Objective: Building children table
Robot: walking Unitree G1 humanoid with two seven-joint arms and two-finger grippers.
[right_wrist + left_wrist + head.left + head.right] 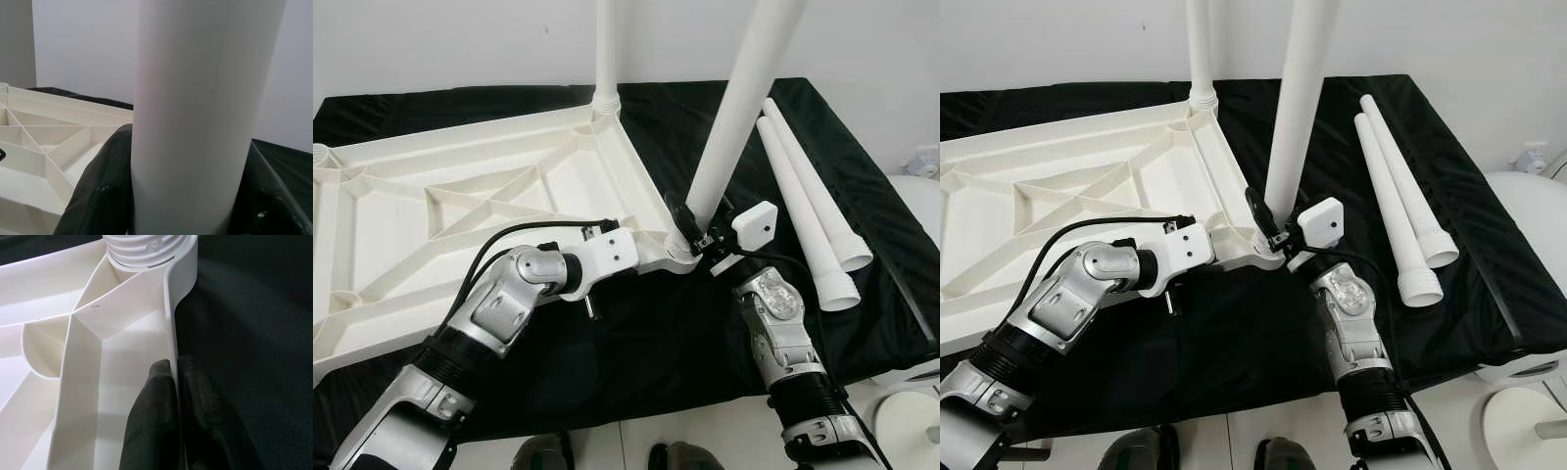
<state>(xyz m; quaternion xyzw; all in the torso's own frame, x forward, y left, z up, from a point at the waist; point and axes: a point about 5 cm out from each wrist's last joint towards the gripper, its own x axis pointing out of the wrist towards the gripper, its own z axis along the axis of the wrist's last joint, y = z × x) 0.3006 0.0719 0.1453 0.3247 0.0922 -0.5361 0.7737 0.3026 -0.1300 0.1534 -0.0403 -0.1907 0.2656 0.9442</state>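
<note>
Leg [734, 108] seating in tabletop [450, 196] corner socket.
Right tool [690, 227] clamps leg; left tool [171, 416] pinches rim near the corner. Next: twist home.

Black cloth-covered table [636, 343] carried an upside-down white tabletop [460, 206], ribbed underside up, on its left part; two loose white legs [808, 211] lay side by side near the right edge.

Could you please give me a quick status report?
Left gripper pinching tabletop rim. Right gripper clamped on leg at near corner socket. Two spare legs alongside, unobstructed.
</note>
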